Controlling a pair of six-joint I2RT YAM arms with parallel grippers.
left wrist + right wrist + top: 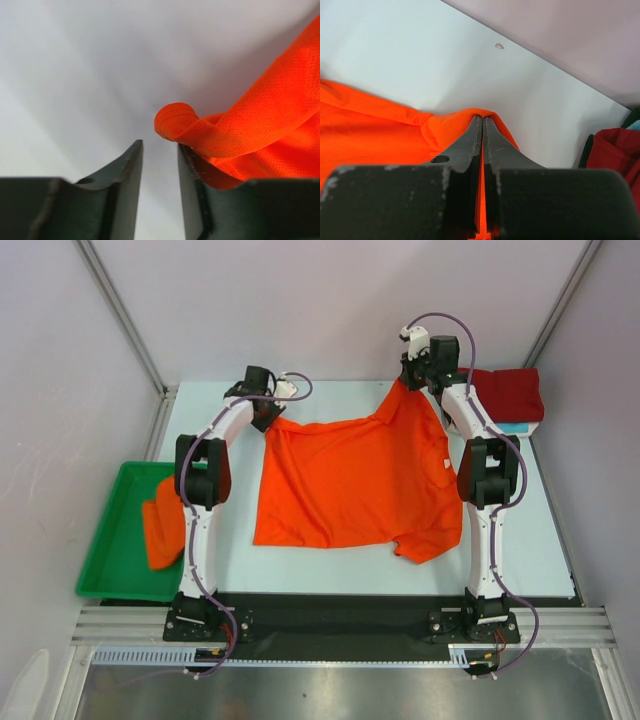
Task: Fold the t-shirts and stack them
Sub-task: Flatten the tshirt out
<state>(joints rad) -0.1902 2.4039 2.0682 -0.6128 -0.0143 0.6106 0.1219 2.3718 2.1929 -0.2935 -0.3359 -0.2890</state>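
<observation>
Corner of orange shirt (260, 120) is lying just right of my L gripper (159, 145), jaws standing apart, empty. R gripper (482, 120) is clamping the far-right corner by the table (560, 540) far edge.

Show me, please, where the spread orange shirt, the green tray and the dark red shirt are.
spread orange shirt (350, 480), top view, middle of its body.
green tray (115, 530), top view, bare floor near its left wall.
dark red shirt (510, 392), top view, middle of its upper face.
</observation>
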